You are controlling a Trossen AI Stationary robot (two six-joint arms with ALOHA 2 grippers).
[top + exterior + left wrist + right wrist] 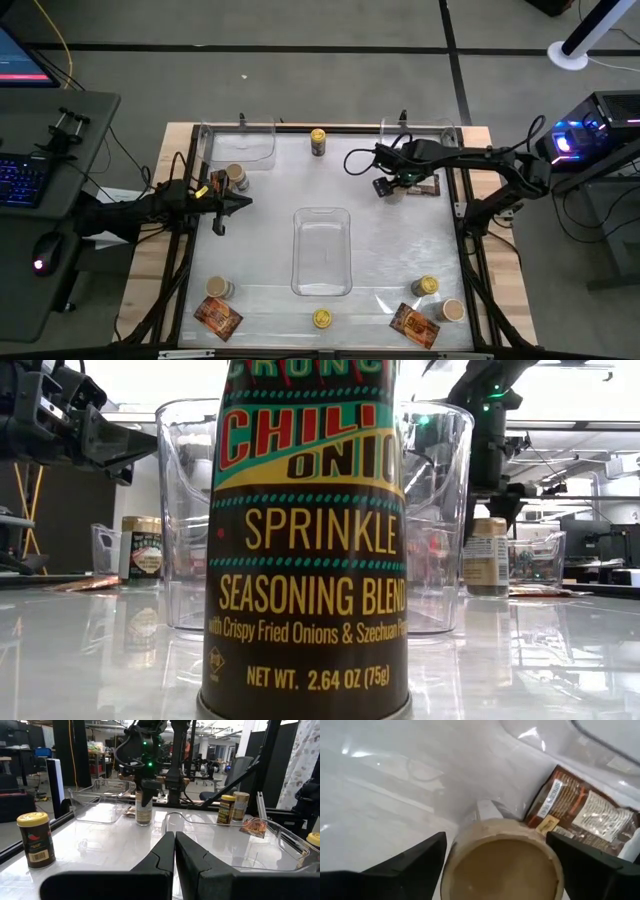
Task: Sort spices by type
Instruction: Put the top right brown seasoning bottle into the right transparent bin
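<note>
My right gripper [386,184] [496,836] points down, open, over a beige-lidded spice jar [502,865] [144,812] at the far right. Its fingers stand on either side of the jar's top. The jar stands upright on its base beside a dark brown packet [427,184] [580,815], which lies flat. My left gripper [247,201] [174,840] is shut and level at the left, holding nothing. Other spices stand about: a yellow-lidded jar [318,140] at the far edge, a beige-lidded one [237,177] by the left arm, and more jars and two packets [218,317] [414,325] along the near edge. My right gripper comes at the beige-lidded jar from above, with one finger [415,865] on each side of its lid [502,870]. I cannot tell whether the fingers touch it. The jar stands upright on the table.
A clear tray [322,212] lies in the table's middle, and two more [240,150] [420,130] at the far corners. A tall chili onion jar [305,540] fills the low view at the near edge. Table frame rails run along both sides.
</note>
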